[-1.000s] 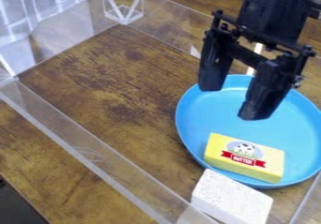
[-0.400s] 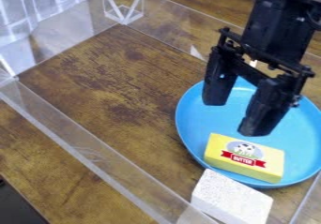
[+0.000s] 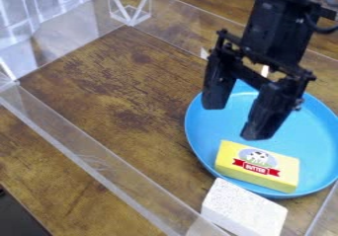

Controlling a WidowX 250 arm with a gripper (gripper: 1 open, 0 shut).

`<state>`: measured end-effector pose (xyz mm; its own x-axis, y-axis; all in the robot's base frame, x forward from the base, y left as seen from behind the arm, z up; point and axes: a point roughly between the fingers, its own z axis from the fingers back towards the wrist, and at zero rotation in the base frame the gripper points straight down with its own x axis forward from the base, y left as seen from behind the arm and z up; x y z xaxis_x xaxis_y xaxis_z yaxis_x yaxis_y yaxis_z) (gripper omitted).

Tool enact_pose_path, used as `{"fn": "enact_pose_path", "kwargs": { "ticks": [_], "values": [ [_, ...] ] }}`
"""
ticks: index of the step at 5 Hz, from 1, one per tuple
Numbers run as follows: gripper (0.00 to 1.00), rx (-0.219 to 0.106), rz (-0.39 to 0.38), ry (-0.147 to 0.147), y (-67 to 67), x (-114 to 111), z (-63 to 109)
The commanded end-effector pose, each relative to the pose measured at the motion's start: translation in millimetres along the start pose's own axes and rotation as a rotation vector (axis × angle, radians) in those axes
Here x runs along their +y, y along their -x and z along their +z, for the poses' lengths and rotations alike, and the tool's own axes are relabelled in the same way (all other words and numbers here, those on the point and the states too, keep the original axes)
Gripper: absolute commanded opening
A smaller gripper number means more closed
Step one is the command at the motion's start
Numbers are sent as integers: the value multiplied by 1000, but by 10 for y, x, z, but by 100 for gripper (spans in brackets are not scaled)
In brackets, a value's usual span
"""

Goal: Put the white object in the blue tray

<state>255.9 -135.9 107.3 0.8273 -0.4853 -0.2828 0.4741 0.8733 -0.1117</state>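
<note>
White and speckled, the sponge-like block sits outside the blue tray, at its near rim on the camera's side, its long axis slanting from upper left to lower right in the view, much like that of the yellow butter block in the tray. The black gripper hangs over the tray's far part, fingers spread well apart with nothing visible between them, so the coming reach would have to run toward the camera, past the butter, before descending. Whether the white block touches the tray's rim I cannot tell; its lowest corner meets the picture's bottom edge, and the gripper hides part of the tray's far side.
</note>
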Motion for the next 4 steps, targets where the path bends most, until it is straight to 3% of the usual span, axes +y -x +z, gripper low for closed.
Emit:
{"fn": "enact_pose_path", "kwargs": {
  "ticks": [1, 2, 4],
  "values": [
    [100, -94, 5, -11, 66, -14, 194],
    [100, -99, 11, -18, 66, 13, 158],
    [100, -127, 126, -2, -17, 30, 255]
  ]
}}
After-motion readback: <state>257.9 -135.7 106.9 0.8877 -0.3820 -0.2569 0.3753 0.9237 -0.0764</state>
